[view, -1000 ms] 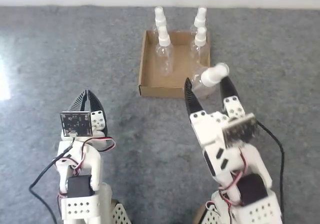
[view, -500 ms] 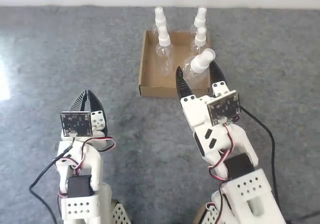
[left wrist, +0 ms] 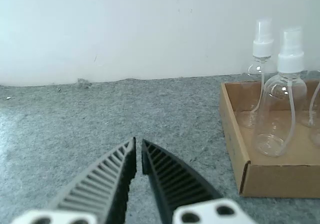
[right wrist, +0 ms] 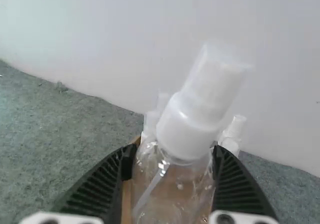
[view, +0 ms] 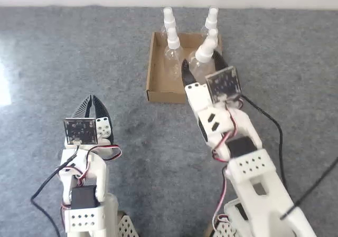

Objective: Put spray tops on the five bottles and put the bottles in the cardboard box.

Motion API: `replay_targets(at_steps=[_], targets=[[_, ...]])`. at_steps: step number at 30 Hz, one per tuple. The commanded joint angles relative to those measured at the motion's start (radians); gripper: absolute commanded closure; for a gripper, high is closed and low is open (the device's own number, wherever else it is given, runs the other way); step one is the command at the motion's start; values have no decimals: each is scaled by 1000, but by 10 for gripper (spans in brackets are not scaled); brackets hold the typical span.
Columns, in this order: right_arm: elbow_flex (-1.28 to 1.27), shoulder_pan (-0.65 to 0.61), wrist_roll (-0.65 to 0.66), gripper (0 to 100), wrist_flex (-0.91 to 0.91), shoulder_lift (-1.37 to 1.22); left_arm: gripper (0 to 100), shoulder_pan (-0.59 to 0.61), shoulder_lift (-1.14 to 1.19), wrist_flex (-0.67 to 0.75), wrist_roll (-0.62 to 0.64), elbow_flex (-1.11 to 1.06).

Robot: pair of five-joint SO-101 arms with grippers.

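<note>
A clear plastic bottle with a white spray top (view: 198,63) is being gripped by the right tool (view: 203,68), with one black finger on each side of the body just under the top. The bottle is being held tilted, top pointing away from the arm, over the near right part of the shallow brown cardboard box (view: 150,70). Whether its base is touching the box floor cannot be told (the base is being hidden by the tool and arm). In the right wrist view the bottle (right wrist: 192,114) is being shown clamped between the ribbed fingers of the right tool (right wrist: 172,166), against a white wall (right wrist: 75,24).

Four more clear bottles (view: 172,55), each with a white spray top, are being shown upright inside the box. Two are standing at the far wall and two nearer the middle, one of each pair to either side. The gripped bottle is being held just beside the middle right one; contact cannot be told.

The left tool (view: 92,106) is being held clenched, fingers together, over the grey felt-covered bench (view: 63,52), well apart from the box and to its near left. In the left wrist view the left tool (left wrist: 138,156) is being shown with jaws closed to a thin slit. Beyond it the box wall (left wrist: 232,129) is being seen with two upright bottles behind it.
</note>
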State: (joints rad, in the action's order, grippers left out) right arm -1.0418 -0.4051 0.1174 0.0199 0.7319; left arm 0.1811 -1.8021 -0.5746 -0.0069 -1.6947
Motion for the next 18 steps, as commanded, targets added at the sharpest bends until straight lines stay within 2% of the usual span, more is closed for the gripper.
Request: replay_targets(at_steps=[1,10,18], targets=[[104,13,-11,854,24,-56,984,5,-23,23,-9,10],[192,13,-11,853,31,-231,984,5,-23,23,-9,10],[198,13,-9,853,182,-381,984,5,-23,23,-9,10]])
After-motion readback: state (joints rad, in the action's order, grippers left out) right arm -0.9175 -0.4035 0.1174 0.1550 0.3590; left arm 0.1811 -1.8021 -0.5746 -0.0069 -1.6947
